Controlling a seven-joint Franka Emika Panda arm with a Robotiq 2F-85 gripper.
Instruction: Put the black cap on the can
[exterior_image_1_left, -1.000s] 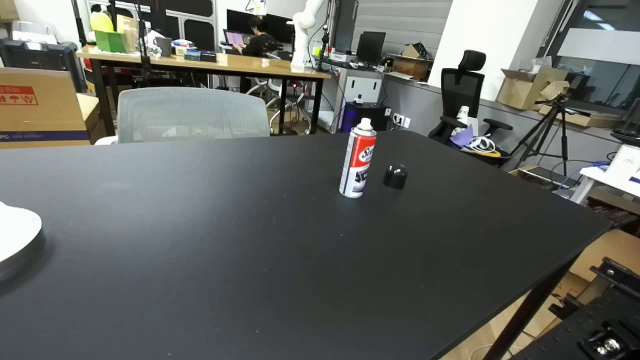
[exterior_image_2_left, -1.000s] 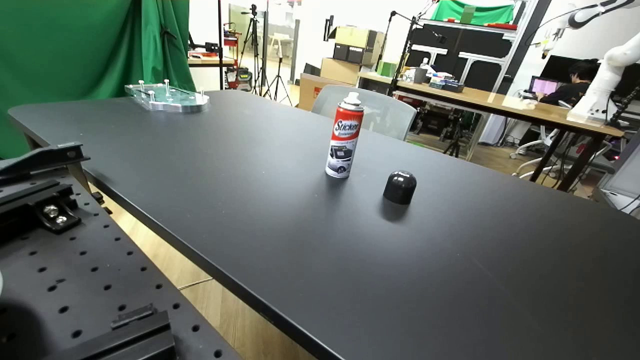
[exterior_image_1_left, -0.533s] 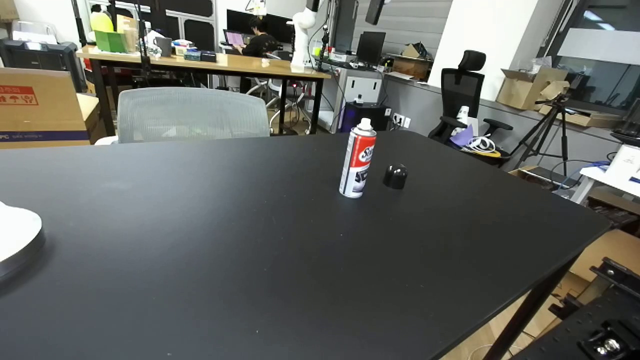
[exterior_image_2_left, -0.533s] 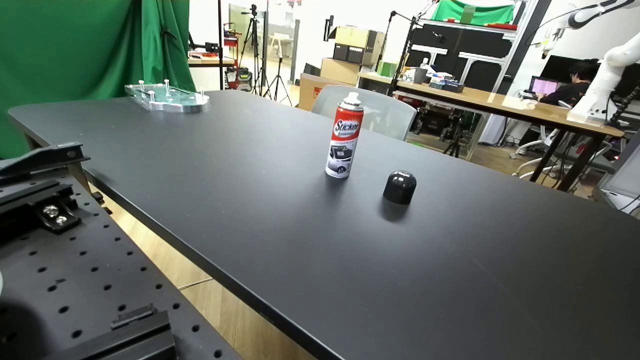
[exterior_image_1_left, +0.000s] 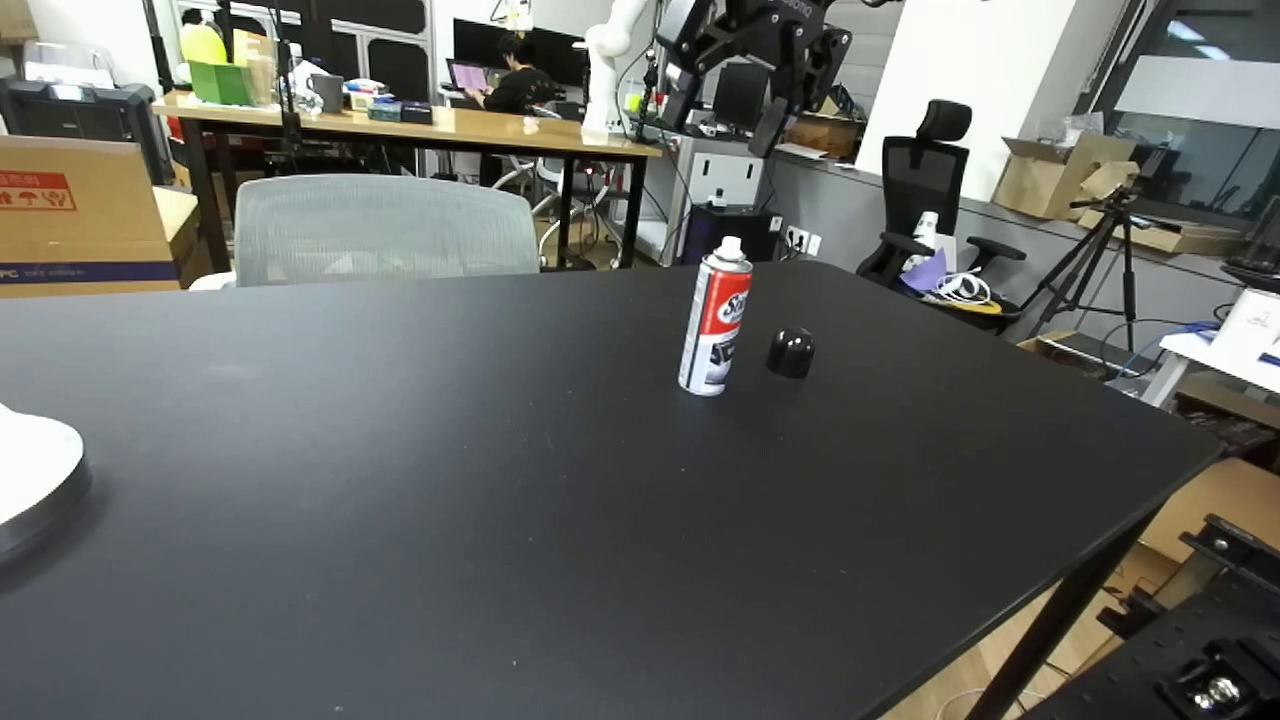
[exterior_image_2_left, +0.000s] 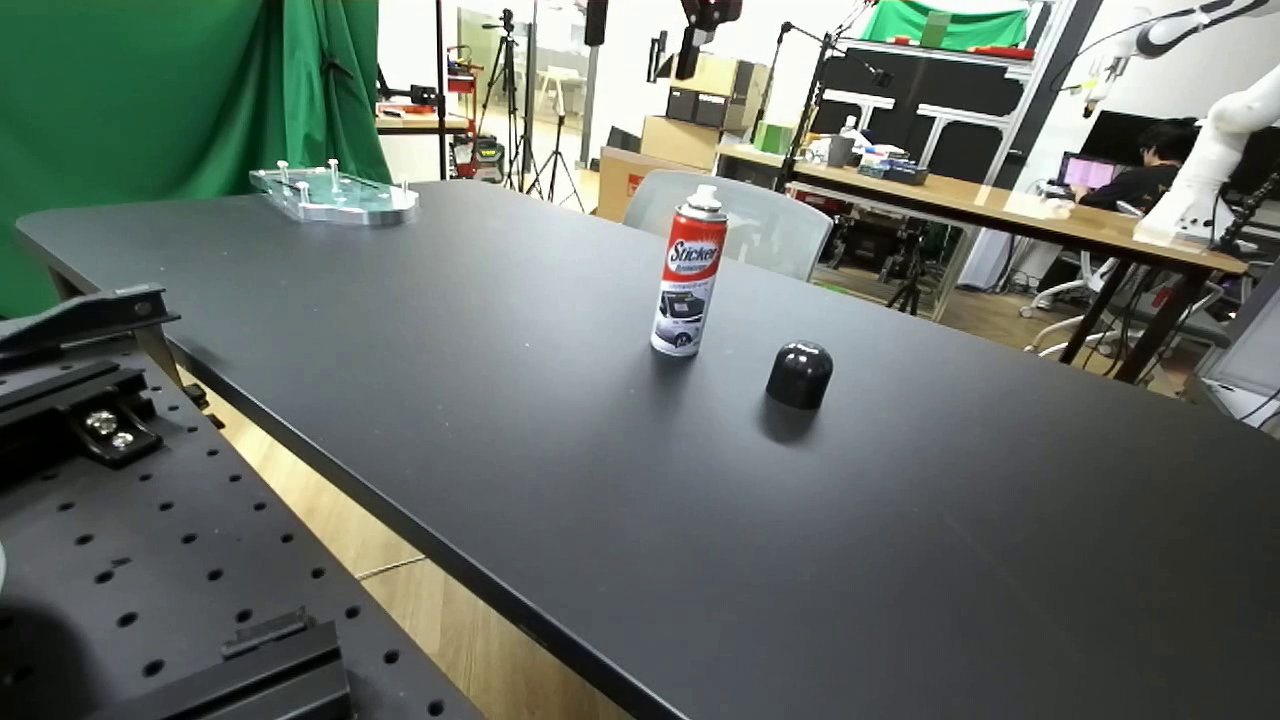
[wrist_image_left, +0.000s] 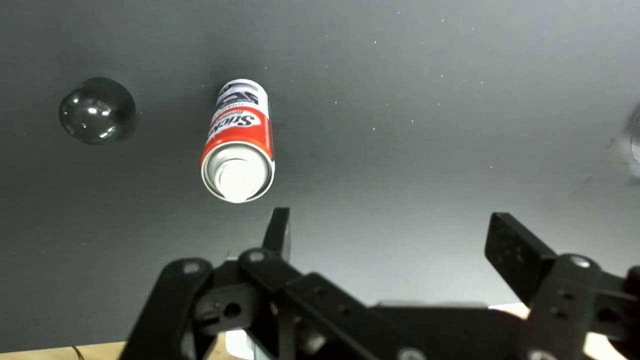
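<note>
Black cap (exterior_image_2_left: 800, 375) off the can (exterior_image_2_left: 688, 275), both on the dark table (exterior_image_2_left: 560, 480)

Entries run left to right, as I read them from my remote station in an exterior view.

Green curtain (exterior_image_2_left: 150, 110): hung behind the table's far end.

Perforated board (exterior_image_2_left: 170, 590): black, dotted with holes, alongside the table's near edge.

Clear plate (exterior_image_2_left: 350, 202): fitted with white posts (exterior_image_2_left: 334, 178), resting at the far end, well apart from the can.

My gripper (wrist_image_left: 389, 216): black, high over the table, partly cropped. I read it as spread wide — in the wrist view, tabletop shows between its two sides.

Can: upright, red and white label, whitish nozzle exposed. In the wrist view I find it between the black cap and the gripper — in the way along that line.

Grey chair (exterior_image_2_left: 780, 230): behind the can, at the table's far side.

Black cap: glossy, dome up, directly on the tabletop, near the can but apart from it.

Wooden bench (exterior_image_2_left: 985, 197): further back, cluttered toward its left.

Person (exterior_image_2_left: 1125, 185): dark clothing, at a laptop (exterior_image_2_left: 1090, 170).

White robot arm (exterior_image_2_left: 1185, 185): at the bench's right end, well apart from my table.
</note>
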